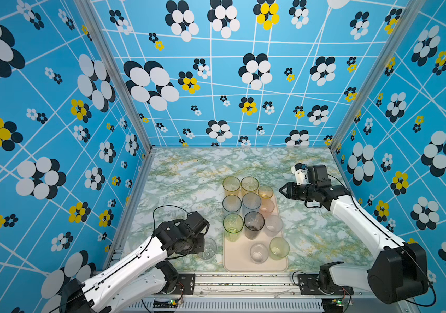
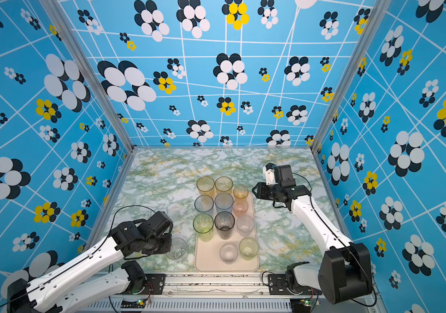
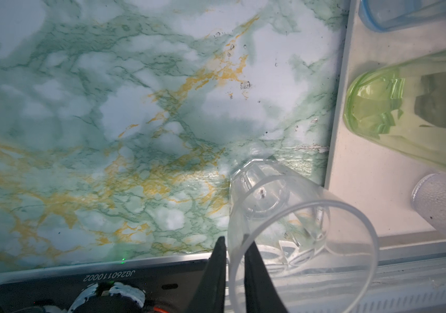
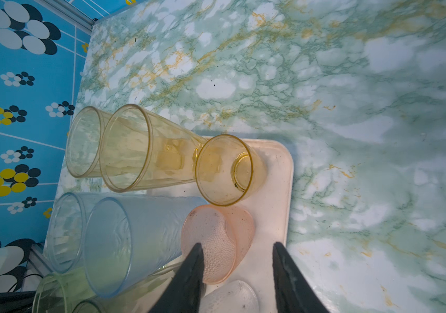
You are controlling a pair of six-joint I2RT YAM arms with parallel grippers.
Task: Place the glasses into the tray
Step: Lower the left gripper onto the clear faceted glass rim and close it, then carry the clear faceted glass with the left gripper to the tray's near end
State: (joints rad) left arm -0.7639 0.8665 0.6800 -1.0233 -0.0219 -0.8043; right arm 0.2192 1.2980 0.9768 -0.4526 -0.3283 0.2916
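— Where was the last glass found?
— The clear tumbler [image 1: 207,249] was seen upright on the marbled table [image 1: 178,184]. It stood just beside the tray [image 1: 234,260], outside the rim at the near left edge. Eleven other glasses [image 1: 251,202] were counted standing in the tray already.
— How was it judged to handle?
— It was taken to be light, stiff and thin-walled, with a smooth, slippery surface. A hard squeeze was thought unneeded and a loose one risky, since a tumbler lifted by one side could swing or slip.
— And the hold?
— The rim wall was judged the right place. In the wrist view the left gripper [image 3: 236,240] was seen narrowed astride it, one finger inside and one outside. A slight gap was visible, so whether the wall was clamped could not be told.
— Where could it be set?
— Bare tray floor was noted at the near left corner, in front of the green tumbler [image 1: 233,226].
— The other arm?
— The right gripper [image 4: 236,243] was seen partly open and empty, by the tray's far right corner.
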